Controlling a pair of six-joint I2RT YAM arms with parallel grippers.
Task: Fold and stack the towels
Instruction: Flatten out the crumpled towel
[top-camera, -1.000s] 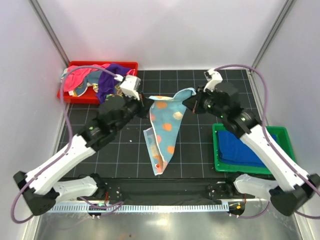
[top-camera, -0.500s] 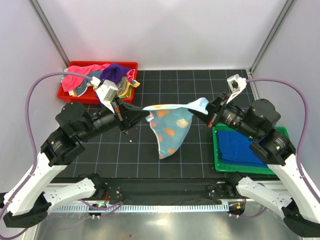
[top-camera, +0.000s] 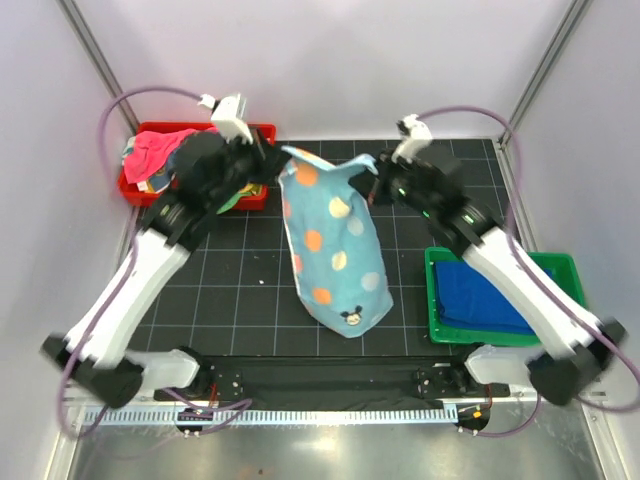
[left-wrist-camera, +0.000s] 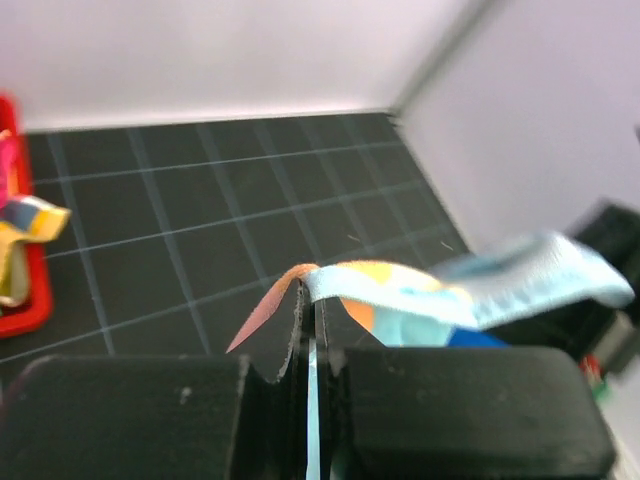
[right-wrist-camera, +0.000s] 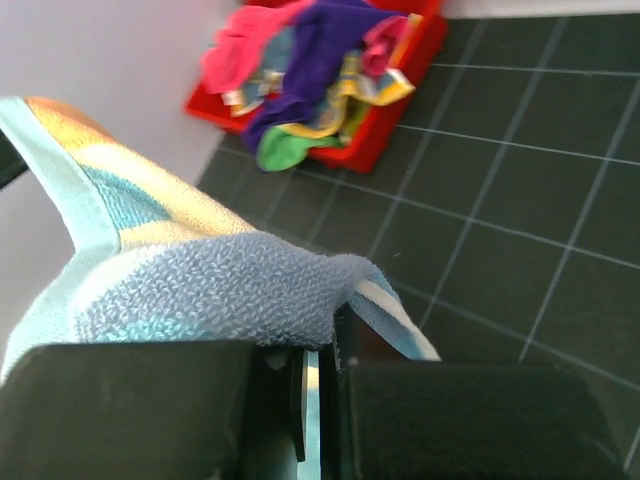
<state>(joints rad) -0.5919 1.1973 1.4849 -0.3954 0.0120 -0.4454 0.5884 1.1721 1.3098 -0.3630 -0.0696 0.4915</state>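
A light blue towel with coloured polka dots (top-camera: 335, 245) hangs between my two grippers over the black mat, its lower end near the front of the mat. My left gripper (top-camera: 282, 160) is shut on its far left corner, seen in the left wrist view (left-wrist-camera: 312, 290). My right gripper (top-camera: 372, 172) is shut on its far right corner, seen in the right wrist view (right-wrist-camera: 320, 330). A royal blue towel (top-camera: 480, 295) lies in the green tray (top-camera: 500, 335). Pink, purple and teal-and-yellow towels (right-wrist-camera: 310, 60) are piled in the red tray (top-camera: 135, 190).
The gridded black mat (top-camera: 250, 280) covers the table. White walls stand behind and at both sides. The red tray is at the far left, the green tray at the near right. Purple cables loop above both arms.
Both grippers have moved toward the far side and lifted, pulling the polka-dot towel open from a narrow hanging strip into a wider, sagging one. The left arm now partly covers the red tray.
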